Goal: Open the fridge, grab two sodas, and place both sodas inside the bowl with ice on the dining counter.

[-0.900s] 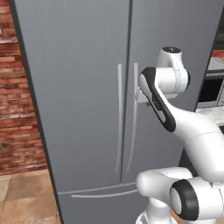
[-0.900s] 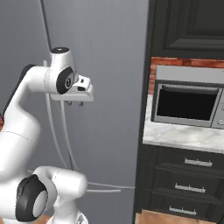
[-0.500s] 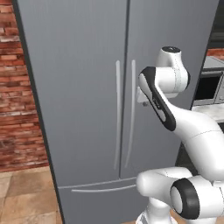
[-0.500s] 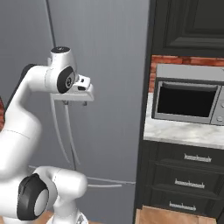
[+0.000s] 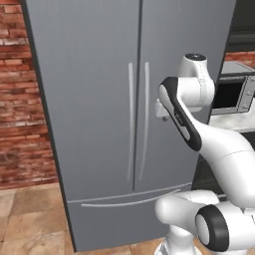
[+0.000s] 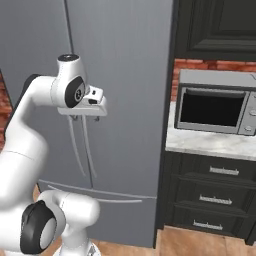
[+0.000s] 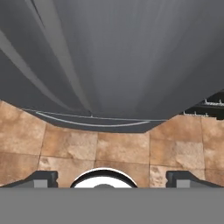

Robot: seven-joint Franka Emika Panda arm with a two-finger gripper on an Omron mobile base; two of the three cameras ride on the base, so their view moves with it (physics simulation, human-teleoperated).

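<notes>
The gripper [image 7: 112, 177] is spread wide and holds nothing, with the shut grey fridge [image 7: 122, 57] up at twelve o'clock.

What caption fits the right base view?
Open gripper beside the closed fridge handles, microwave at right.

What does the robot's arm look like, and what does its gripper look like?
The arm is glossy white, made of rounded segments with dark grey or black joints. A black band runs along one link. The gripper has a flat white body; the hand view shows two small dark grey tips. No cables are visible.
</notes>
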